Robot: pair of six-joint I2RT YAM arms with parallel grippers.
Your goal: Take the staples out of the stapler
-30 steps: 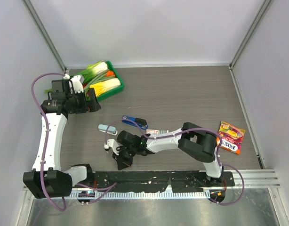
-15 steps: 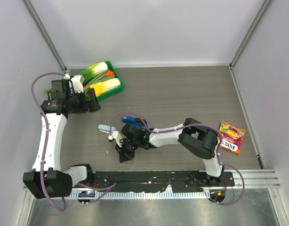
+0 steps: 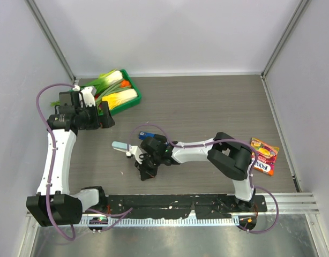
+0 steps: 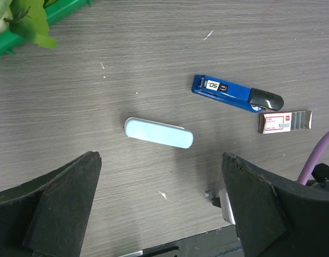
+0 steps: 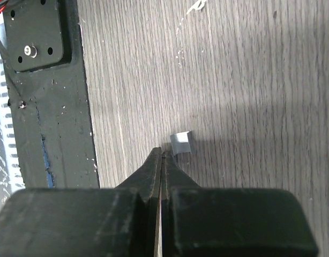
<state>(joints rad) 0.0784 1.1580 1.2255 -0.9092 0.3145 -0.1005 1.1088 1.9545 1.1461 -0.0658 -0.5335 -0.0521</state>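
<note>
Right end effector (image 5: 162, 155) pinched tight and empty, probably to nudge the staple strip (image 5: 181, 143) just beyond its tips; left end effector (image 4: 162, 214) gapes wide above the stapler (image 4: 159, 133), likely on standby

Pale blue stapler (image 4: 159, 133) on wood-grain table (image 4: 154, 53), near darker blue stapler (image 4: 237, 93)

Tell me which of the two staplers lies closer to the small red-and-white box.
The dark blue stapler: the box sits right by its black end. The pale blue-grey stapler lies well apart from it.
</note>
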